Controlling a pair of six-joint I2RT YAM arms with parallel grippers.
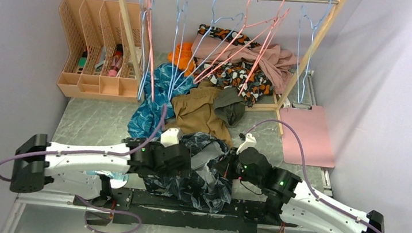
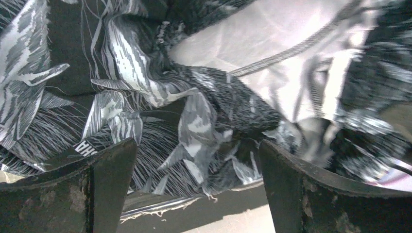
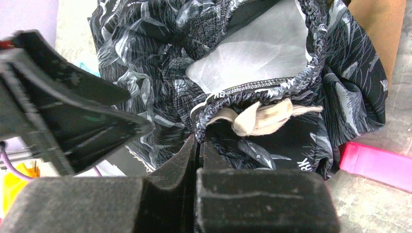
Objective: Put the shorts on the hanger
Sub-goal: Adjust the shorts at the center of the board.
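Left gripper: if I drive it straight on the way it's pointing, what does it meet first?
The shorts: their bunched printed fabric lies directly ahead of the left gripper, in line with the gap between its open fingers. Depth is hard to judge from the wrist view, though it looks close.

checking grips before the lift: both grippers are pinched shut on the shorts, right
Not quite. The right gripper is pinched shut on the shorts, but the left gripper stands open, its fingers spread wide in front of the fabric, as the left wrist view shows.
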